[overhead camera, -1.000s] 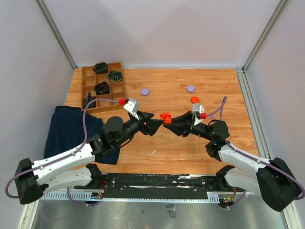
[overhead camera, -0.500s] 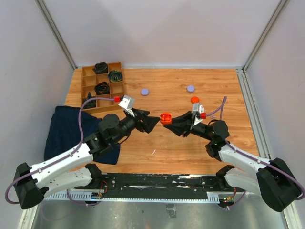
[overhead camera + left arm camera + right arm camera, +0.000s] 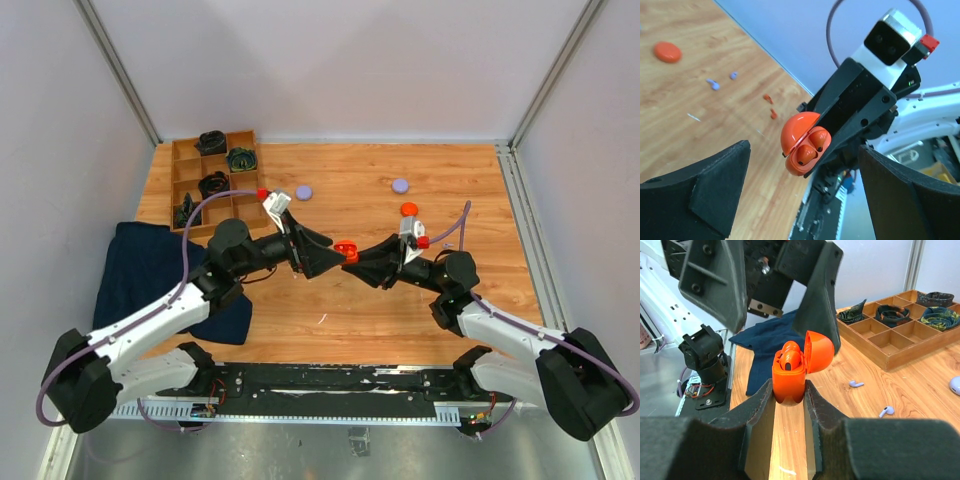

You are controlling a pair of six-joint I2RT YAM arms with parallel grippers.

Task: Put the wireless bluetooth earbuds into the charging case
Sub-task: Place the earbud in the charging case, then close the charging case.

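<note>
One open orange case (image 3: pixel 796 129), two seated earbuds (image 3: pixel 805 156), four loose earbuds (image 3: pixel 713 84), three discs (image 3: pixel 304 192), four coiled bundles (image 3: pixel 213 184)

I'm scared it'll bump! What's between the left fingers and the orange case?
Nothing, just air: the left wrist view shows the case clear of the left fingers.

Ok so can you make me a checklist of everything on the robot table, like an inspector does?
Surface: wooden table, wood-grain top.
Job's things: orange charging case, lid open, orange earbuds seated inside; lavender earbuds loose on the wood; tiny orange pieces, too small to tell.
Clutter: wooden tray with black coiled bundles; dark blue cloth; lavender discs; orange disc.
Grippers: left gripper open, facing the case; right gripper shut on the case, above the table.
Cables: purple cable on each arm.
Surroundings: pale walls, metal posts.
</note>
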